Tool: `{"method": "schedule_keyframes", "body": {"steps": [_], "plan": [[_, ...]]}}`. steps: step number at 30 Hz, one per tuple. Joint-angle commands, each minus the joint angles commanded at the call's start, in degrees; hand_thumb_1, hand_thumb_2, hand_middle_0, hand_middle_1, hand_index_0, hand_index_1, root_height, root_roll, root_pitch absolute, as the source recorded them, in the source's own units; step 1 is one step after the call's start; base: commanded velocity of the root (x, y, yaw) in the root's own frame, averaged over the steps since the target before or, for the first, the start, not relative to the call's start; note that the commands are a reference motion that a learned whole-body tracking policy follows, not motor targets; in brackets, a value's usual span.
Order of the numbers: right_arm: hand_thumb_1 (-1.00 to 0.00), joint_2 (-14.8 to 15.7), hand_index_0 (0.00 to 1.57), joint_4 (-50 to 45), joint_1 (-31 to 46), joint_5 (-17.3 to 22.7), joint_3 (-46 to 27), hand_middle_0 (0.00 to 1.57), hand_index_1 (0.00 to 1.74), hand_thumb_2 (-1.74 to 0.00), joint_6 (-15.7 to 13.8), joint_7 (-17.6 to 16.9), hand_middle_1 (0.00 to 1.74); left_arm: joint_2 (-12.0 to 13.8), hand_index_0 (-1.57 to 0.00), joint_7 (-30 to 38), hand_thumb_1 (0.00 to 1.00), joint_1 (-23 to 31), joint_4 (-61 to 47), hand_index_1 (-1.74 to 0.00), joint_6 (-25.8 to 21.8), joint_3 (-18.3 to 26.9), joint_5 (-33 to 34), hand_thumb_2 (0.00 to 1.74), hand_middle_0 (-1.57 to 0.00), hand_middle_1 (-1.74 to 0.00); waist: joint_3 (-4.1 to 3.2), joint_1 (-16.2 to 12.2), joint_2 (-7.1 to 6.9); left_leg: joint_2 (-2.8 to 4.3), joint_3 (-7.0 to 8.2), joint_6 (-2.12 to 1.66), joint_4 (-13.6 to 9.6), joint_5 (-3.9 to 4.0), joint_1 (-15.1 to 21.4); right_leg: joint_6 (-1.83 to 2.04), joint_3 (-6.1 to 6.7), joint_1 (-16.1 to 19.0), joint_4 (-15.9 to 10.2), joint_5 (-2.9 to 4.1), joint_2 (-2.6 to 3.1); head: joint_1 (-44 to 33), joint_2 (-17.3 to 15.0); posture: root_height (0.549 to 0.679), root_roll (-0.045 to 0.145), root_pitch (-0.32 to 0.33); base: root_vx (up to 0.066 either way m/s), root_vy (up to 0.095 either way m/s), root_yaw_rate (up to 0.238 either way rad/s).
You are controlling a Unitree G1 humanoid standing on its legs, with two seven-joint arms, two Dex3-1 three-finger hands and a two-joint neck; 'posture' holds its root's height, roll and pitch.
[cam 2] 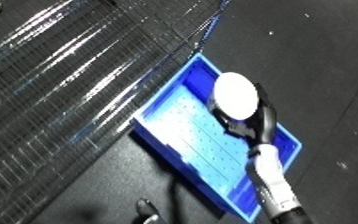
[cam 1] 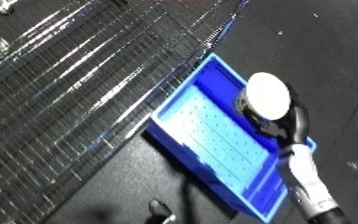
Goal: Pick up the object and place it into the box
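Observation:
A blue bin (cam 1: 186, 142) with a pale perforated floor lies on the dark surface, running diagonally through the middle of both views. My right hand (cam 2: 257, 122) reaches in from the lower right and hovers over the bin's far right part. Its black fingers curl round a white round object (cam 1: 269, 93), which hangs above the inside of the bin, close to the right wall. The white and silver forearm (cam 1: 305, 180) crosses the bin's right rim. A small dark tip (cam 1: 161, 209) at the bottom edge looks like part of my left hand; its pose does not show.
A shiny wire mesh rack (cam 1: 60, 85) fills the left and upper left, its edge running right beside the bin's short upper-left side. Dark flat surface (cam 2: 326, 55) spreads to the right of and beyond the bin.

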Motion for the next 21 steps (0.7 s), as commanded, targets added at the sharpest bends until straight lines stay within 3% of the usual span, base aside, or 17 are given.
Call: {"method": "schedule_keyframes", "body": {"steps": [8,15,21], "plan": [[0.0,-0.27,0.0,3.25,0.43,2.08,0.4,0.0,0.0,0.0,-2.21,1.55,0.0,0.1,-1.57,1.12,1.0,-0.81,-0.6,-1.74,-0.16,-0.94,-0.35,1.74,-1.57,-1.74,1.09,-0.22,0.47,-0.5,-0.23,-0.07,-0.86,0.65,0.26,-0.31,-0.11,-0.22,-0.06,0.03,0.26,-1.46,3.82,0.661,0.099,0.013,-0.041,0.004,0.053],[0.0,-0.5,0.0,4.25,-0.14,1.74,0.04,0.0,0.0,0.0,-3.6,-0.06,0.0,0.39,-1.57,1.24,1.0,-0.85,-0.78,-1.74,0.23,-0.96,-0.16,1.74,-1.57,-1.74,1.32,0.16,0.48,-0.72,-0.65,-0.04,-1.55,1.44,0.03,-0.52,-0.43,-0.63,0.3,0.05,0.68,-1.25,7.03,0.66,0.097,0.015,-0.024,-0.021,0.059],[0.0,-1.84,0.0,4.84,-1.0,1.37,-1.59,0.0,0.0,0.0,-3.59,-0.44,0.0,0.49,-1.57,0.64,1.0,-0.55,-0.41,-1.74,0.5,-0.99,-0.35,1.74,-1.57,-1.74,1.39,0.57,0.48,-0.73,-1.11,-0.3,-1.8,2.05,-0.21,-0.81,-1.01,-0.63,0.79,-0.21,0.79,-1.23,8.0,0.659,0.097,0.013,-0.005,-0.025,0.034]]}}
